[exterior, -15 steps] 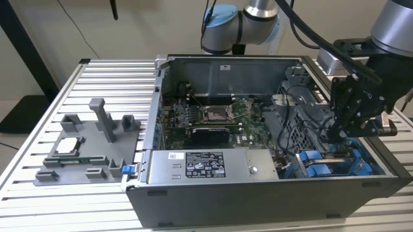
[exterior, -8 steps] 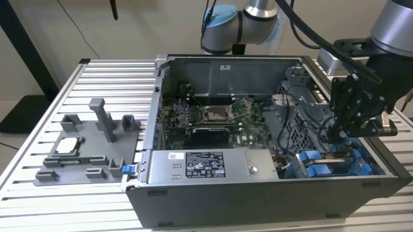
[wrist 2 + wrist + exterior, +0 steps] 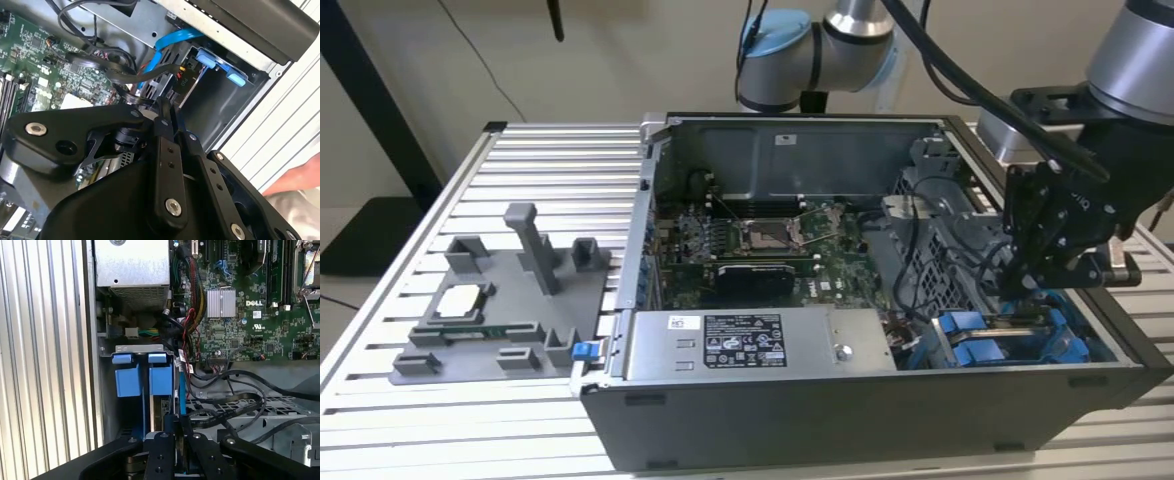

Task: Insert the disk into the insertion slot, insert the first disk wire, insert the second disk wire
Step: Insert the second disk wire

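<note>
The pincer (image 3: 1034, 290), closed, hangs over the insertion slot (image 3: 142, 385); the exterior view adds the power-supply box (image 3: 740, 345).

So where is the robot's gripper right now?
In the exterior view, the gripper reaches down inside the open computer case at its right end, just above the blue drive bay.

Exterior view: high, off the case's front corner, we look down at whole open computer case (image 3: 854, 300) on slatted table (image 3: 480, 200). First wrist view: close, facing straight down into the insertion slot (image 3: 142, 385) & motherboard (image 3: 250, 315). Second wrist view: closer, oblique, past gripper (image 3: 167, 120). All three share slot/motherboard area
</note>
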### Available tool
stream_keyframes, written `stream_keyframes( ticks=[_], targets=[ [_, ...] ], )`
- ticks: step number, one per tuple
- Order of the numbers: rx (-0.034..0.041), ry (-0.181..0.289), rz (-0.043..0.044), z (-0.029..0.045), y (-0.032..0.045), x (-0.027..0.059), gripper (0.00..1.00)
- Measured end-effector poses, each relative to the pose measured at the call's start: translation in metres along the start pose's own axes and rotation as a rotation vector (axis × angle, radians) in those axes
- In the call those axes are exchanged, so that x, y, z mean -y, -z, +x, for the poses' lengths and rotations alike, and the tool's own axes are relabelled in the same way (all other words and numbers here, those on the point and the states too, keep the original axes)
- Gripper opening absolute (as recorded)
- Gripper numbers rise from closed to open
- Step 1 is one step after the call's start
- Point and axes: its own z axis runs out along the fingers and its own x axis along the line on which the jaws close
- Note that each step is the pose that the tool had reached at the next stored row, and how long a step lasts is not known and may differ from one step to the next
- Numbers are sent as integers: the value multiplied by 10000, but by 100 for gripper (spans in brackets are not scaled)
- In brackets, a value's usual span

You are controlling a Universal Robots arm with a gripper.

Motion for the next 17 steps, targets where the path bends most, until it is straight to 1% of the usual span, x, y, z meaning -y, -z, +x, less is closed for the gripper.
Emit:
stream_keyframes(
  ticks=[7,17],
  targets=[
    [-2,0,-1,31,-20,4,0],
    [5,-10,-2,64,-77,20,0]
  ],
)
